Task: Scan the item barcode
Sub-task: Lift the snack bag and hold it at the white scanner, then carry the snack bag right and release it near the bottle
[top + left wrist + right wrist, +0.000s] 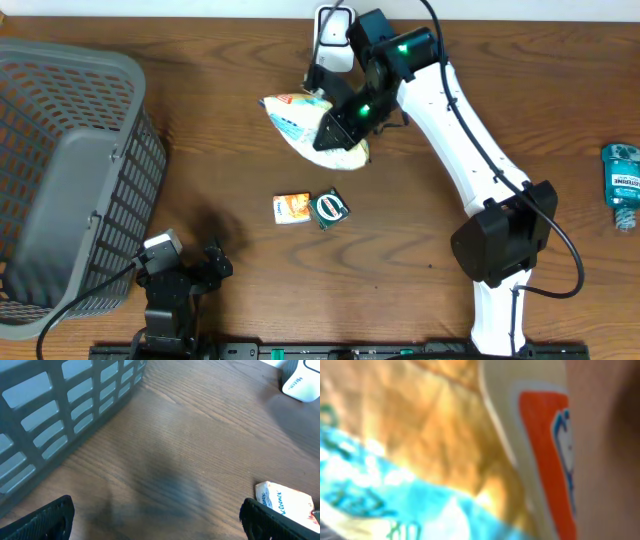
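Brown wood table (220, 80) underneath. At the left, a grey slatted basket (70, 180). Far centre, a crinkly yellow-and-blue snack bag (295, 115), clamped in the closed right claw (340, 125), just beside a white scanner (333, 40). Near left, the left claw (213, 263), spread wide, gripping nothing. At the right edge, a blue bottle (622, 185). Mid-table, an orange packet (291, 207) just beside a green packet (330, 207).

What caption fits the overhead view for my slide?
Right gripper shut on a snack bag next to the white scanner; two small packets lie mid-table, grey basket at frame left.
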Action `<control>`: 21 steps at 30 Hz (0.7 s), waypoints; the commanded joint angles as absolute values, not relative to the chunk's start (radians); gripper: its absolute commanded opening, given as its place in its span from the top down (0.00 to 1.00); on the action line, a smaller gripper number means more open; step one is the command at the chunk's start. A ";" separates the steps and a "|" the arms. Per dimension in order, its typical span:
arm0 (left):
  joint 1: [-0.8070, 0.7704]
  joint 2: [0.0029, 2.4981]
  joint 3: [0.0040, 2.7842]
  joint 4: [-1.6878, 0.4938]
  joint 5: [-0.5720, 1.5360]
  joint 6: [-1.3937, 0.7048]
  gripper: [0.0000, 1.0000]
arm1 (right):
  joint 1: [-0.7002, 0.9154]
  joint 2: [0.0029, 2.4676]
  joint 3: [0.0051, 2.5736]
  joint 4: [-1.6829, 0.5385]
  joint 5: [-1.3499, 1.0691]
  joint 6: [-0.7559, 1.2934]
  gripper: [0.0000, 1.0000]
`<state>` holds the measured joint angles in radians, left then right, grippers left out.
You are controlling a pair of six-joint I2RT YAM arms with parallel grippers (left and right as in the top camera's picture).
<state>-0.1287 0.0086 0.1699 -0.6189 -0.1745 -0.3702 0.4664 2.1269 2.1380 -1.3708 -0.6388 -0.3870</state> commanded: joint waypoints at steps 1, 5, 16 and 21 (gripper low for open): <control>-0.128 0.004 0.159 -0.628 -0.184 -0.379 0.02 | 0.473 2.125 2.146 -1.261 -0.604 -0.582 0.99; -0.128 0.004 0.159 -0.628 -0.184 -0.379 0.02 | 0.473 2.126 2.146 -1.016 -0.576 -0.575 0.99; -0.128 0.004 0.159 -0.628 -0.184 -0.379 0.02 | 0.451 2.244 2.146 -0.421 -0.247 -0.387 0.99; -0.128 0.004 0.159 -0.628 -0.184 -0.380 0.02 | 0.412 2.348 2.146 -0.183 -0.218 -0.268 0.99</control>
